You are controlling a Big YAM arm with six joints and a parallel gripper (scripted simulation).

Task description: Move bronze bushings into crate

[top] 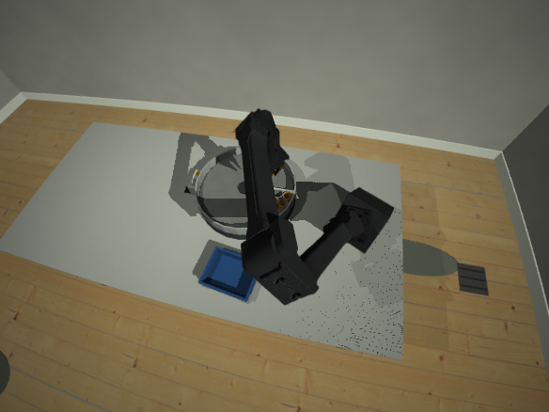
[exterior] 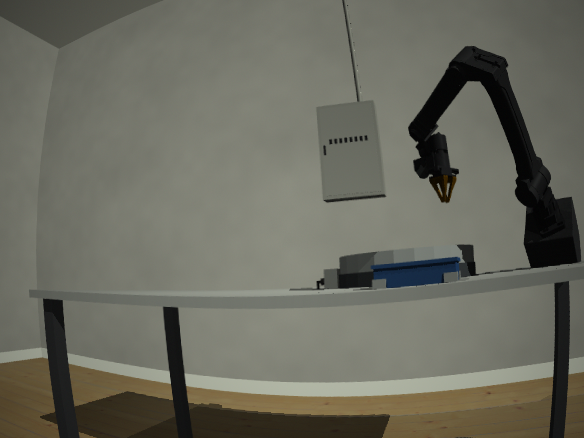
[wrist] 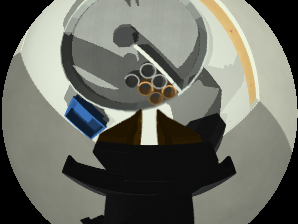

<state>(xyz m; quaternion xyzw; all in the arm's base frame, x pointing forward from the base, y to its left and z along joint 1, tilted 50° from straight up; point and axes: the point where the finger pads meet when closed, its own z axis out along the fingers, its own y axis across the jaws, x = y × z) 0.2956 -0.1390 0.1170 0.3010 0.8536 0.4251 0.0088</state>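
The round grey turntable (top: pixel 244 193) stands on the table, with a divider across it. In the wrist view a cluster of bushings lies by the divider on the turntable (wrist: pixel 133 46): several bronze bushings (wrist: pixel 158 90) and grey ones (wrist: pixel 148 72) right beside them. The bronze ones also show at the turntable's right rim (top: pixel 284 201). The blue crate (top: pixel 226 273) sits just in front of the turntable and looks empty. My gripper (exterior: pixel 444 192) hangs high above the turntable, pointing down over the cluster. Its fingers stand a narrow gap apart with nothing between them.
The arm's base (top: pixel 367 218) stands to the right of the turntable, and the arm's links cross over the turntable and the crate's right side. A grey box (exterior: pixel 351 150) hangs on a cable behind the table. The crate (exterior: pixel 415 272) is low-walled.
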